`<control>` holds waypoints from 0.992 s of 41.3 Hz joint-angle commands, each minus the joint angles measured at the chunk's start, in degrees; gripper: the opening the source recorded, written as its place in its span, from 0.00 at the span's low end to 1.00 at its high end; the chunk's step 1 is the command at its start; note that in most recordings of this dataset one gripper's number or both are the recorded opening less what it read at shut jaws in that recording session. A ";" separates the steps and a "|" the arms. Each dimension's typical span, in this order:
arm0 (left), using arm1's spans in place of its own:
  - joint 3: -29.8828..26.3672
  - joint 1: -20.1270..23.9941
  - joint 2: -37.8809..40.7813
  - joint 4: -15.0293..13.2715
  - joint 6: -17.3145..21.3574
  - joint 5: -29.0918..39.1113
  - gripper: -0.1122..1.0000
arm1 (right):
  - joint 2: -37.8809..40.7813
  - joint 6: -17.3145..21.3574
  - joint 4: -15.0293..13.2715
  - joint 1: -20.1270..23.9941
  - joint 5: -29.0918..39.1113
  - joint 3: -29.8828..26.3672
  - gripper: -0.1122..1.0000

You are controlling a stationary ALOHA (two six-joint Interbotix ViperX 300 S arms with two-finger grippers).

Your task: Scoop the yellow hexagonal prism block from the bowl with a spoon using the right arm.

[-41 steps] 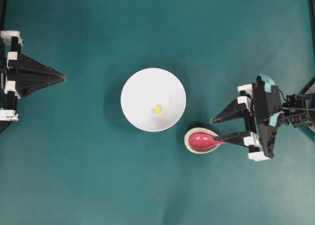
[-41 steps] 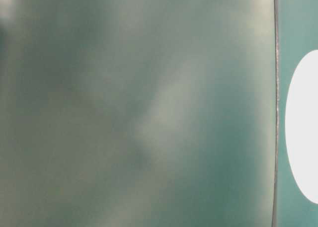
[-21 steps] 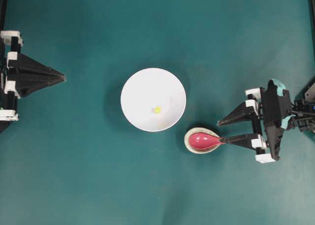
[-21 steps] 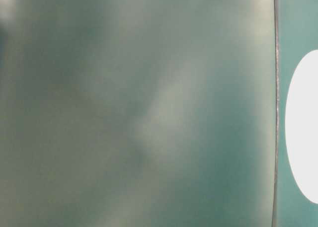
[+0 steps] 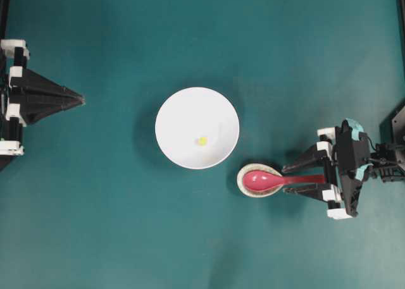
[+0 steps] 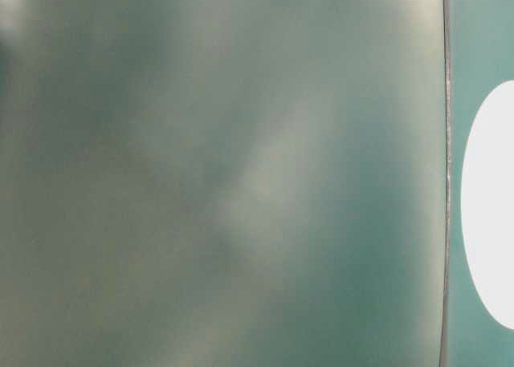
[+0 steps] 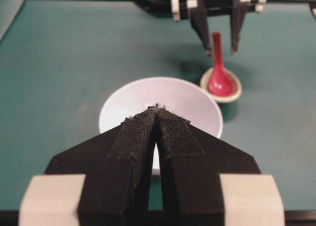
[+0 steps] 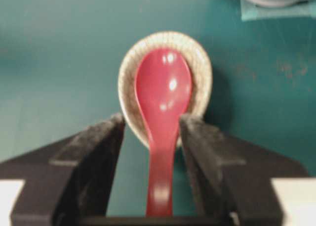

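The right gripper (image 5: pixel 289 179), black with white fittings and teal tape, is spread wide, its two pointed fingers (image 8: pixel 96 152) set on either side of the short straight handle of the glossy pink-red soup spoon (image 5: pixel 262 180). A gap is seen between each finger and the handle in the right wrist view, so nothing is grasped.

The spoon's oval scoop is laid in a small speckled cream dish (image 5: pixel 243 186), which sits on the teal bench (image 5: pixel 190 238) just beside the lower right rim of the large plain white bowl (image 5: pixel 183 112). The tiny yellow hexagonal prism block (image 5: pixel 202 140) is seen inside the bowl, a little right of its centre.

Well apart from the bowl, at the left edge of the overhead view, the left gripper (image 5: pixel 81 100) is clenched, fingertips together, with nothing between them.
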 commanded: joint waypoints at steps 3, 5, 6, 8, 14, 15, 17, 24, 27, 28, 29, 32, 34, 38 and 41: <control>-1.49 0.09 0.44 0.18 -0.26 -0.70 0.10 | -0.26 -0.09 1.23 0.53 -1.41 0.79 0.58; -1.49 0.09 0.44 0.18 -0.35 -0.70 0.10 | -0.26 -0.09 1.32 0.53 -1.41 0.97 0.58; -1.41 0.09 0.44 0.18 -0.44 -0.70 0.10 | -0.26 -0.09 1.32 0.62 -1.41 1.14 0.58; -1.49 0.09 0.44 0.18 -0.44 -0.70 0.10 | -0.26 -0.09 1.23 0.62 -1.23 1.23 0.58; -1.49 0.09 0.44 0.18 -0.44 -0.70 0.10 | -0.18 -0.09 1.23 1.23 -0.97 1.49 0.58; -1.41 0.09 0.44 0.18 -0.44 -0.70 0.10 | -0.09 -0.09 1.23 1.41 -0.97 1.49 0.58; -1.49 0.09 0.44 0.18 -0.44 -0.70 0.10 | 0.00 -0.09 1.23 1.58 -0.97 1.58 0.58; -1.41 0.09 0.44 0.18 -0.44 -0.70 0.10 | 0.62 -0.18 1.14 1.76 -0.70 1.49 0.58; -1.49 0.09 0.44 0.18 -0.44 -0.70 0.10 | 0.70 -0.26 1.05 1.76 -0.35 1.49 0.58; -1.49 0.09 0.44 0.18 -0.44 -0.70 0.10 | 0.70 -0.35 1.05 1.76 -0.26 1.49 0.58; -1.49 0.09 0.44 0.18 -0.44 -0.70 0.10 | 0.70 -0.44 1.05 1.76 -0.35 1.49 0.58; -1.49 0.09 0.44 0.18 -0.44 -0.70 0.10 | 0.70 -0.79 0.97 1.76 -0.26 1.41 0.58; -1.41 0.09 0.44 0.18 -0.44 -0.70 0.10 | 0.70 -0.97 0.97 1.76 -0.26 1.41 0.58; -1.49 0.09 0.44 0.18 -0.44 -0.70 0.10 | 0.70 -1.41 0.97 1.76 -0.09 1.49 0.58; -1.49 0.09 0.44 0.18 -0.44 -0.70 0.10 | 0.70 -1.76 0.97 1.76 0.09 1.41 0.58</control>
